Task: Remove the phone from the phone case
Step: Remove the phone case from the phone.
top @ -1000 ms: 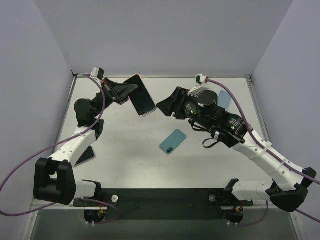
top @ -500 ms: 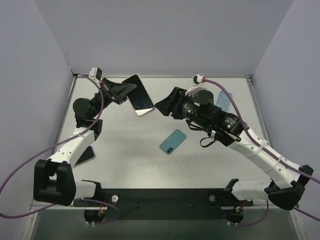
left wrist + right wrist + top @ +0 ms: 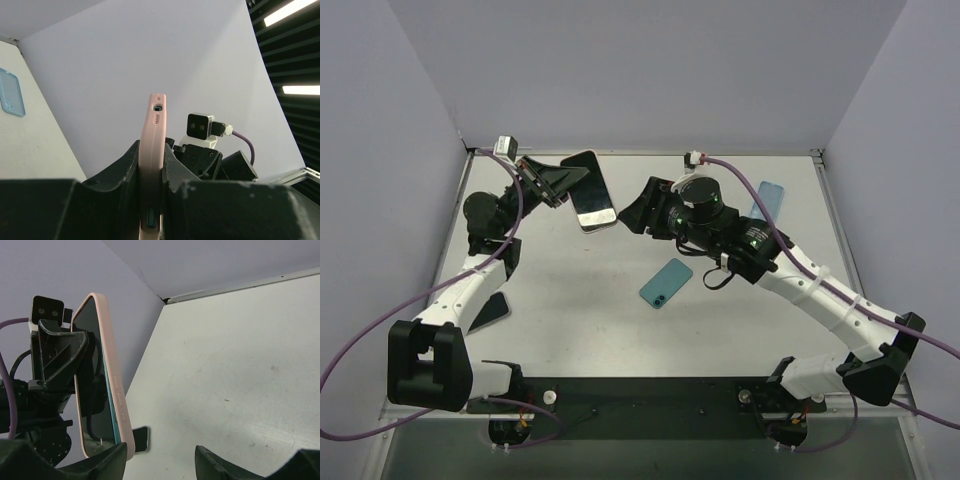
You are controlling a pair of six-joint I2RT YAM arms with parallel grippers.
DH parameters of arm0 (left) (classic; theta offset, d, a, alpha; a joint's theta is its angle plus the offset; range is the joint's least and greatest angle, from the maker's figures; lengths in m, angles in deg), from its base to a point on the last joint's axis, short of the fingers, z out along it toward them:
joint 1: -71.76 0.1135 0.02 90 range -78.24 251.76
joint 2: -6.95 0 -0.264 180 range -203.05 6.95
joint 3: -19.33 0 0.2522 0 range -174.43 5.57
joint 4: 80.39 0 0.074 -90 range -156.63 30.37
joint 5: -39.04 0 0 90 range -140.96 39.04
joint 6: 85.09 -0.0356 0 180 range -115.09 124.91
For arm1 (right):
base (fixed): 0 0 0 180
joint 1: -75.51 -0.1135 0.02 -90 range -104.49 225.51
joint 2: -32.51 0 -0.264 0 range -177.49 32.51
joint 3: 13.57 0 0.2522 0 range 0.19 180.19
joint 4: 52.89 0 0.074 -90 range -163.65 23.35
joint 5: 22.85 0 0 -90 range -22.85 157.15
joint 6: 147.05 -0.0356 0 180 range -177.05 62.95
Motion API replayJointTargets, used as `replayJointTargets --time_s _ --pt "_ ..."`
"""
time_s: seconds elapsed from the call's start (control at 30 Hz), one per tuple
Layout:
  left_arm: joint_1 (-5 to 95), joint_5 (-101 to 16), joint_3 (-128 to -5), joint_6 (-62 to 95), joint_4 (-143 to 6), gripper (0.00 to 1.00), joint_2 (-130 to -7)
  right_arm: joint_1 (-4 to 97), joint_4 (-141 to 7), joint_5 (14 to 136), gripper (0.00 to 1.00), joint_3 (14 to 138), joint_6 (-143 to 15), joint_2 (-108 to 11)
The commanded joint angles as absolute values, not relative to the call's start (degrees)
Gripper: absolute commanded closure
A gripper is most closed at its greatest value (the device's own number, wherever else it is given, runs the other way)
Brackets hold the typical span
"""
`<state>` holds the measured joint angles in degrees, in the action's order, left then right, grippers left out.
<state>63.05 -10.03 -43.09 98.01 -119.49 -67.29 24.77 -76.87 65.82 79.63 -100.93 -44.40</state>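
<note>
The phone [image 3: 92, 390] sits in a pink phone case [image 3: 592, 190], held up in the air over the far left of the table. My left gripper [image 3: 560, 185] is shut on the case's edge, and in the left wrist view the pink case [image 3: 151, 150] stands upright between the black fingers [image 3: 115, 185]. My right gripper [image 3: 632, 215] is open just right of the phone. In the right wrist view the pink case [image 3: 107, 385] rises next to the left finger [image 3: 100, 465], with its dark screen facing the camera. Nothing lies between the right gripper's [image 3: 160, 460] fingers.
A teal phone [image 3: 666, 283] lies face down mid-table. A light blue case [image 3: 770, 197] lies at the far right and also shows in the left wrist view [image 3: 11, 92]. A dark phone [image 3: 492, 311] rests near the left arm. Grey walls surround the table.
The right arm has swung left, bringing its open gripper closer to the held phone. The left gripper has shifted the phone slightly left and tilted it.
</note>
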Motion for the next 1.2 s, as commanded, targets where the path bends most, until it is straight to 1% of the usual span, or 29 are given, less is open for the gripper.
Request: replayJointTargets --time_s 0.0,0.27,0.6,0.77,0.97,1.17 --pt "60.42 -11.41 -48.48 108.01 -129.29 1.0 -61.95 23.39 -81.94 66.62 0.48 79.38 -99.68 -50.99" --pt "60.86 -11.76 -47.87 110.55 -131.31 1.0 -61.6 23.66 -81.06 69.08 0.48 80.09 -100.38 -54.15" --pt "61.65 -11.32 -48.13 111.7 -132.19 1.0 -60.9 23.74 -82.2 67.68 0.49 79.38 -101.0 -56.17" --pt "61.74 -10.97 -48.13 111.53 -132.19 1.0 -60.72 23.83 -81.16 68.81 0.49 79.82 -101.17 -57.06" --pt "61.74 -11.49 -43.92 114.16 -136.49 1.0 -62.22 25.93 -65.44 79.61 0.47 74.82 -105.65 -55.03" --pt "61.74 -10.88 -43.03 113.99 -137.2 1.0 -63.01 27.43 -59.01 85.42 0.47 74.99 -110.3 -56.53"
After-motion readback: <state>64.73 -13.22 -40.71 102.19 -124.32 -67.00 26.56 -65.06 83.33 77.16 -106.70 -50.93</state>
